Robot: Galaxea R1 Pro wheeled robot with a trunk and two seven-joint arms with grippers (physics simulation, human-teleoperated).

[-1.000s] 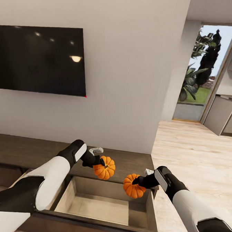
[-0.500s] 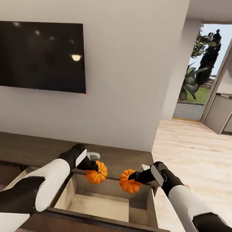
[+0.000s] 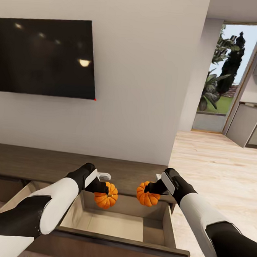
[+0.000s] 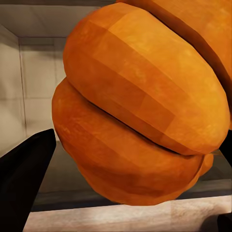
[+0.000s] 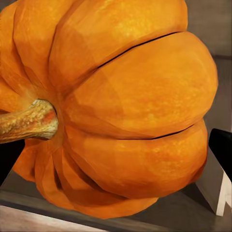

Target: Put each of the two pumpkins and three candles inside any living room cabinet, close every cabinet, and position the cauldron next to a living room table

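**Head view: a pumpkin in each gripper above the open drawer**

Head view shows your left gripper [image 3: 103,189] clamped on one pumpkin [image 3: 105,198] and your right gripper [image 3: 150,190] clamped on the other pumpkin [image 3: 147,195]. Both fruits sit between their jaws, apart from each other, hanging over the back of the pulled-out drawer [image 3: 114,227] of the cabinet [image 3: 34,164]. Your left wrist view has orange ribs [image 4: 140,106] bulging past a dark finger [image 4: 24,179], pale drawer wood beyond. Your right wrist view gives the second pumpkin [image 5: 125,106] with its stem [image 5: 29,121] sideways. You have a dark wall screen [image 3: 45,57] above the cabinet. No writing or brand is readable anywhere.
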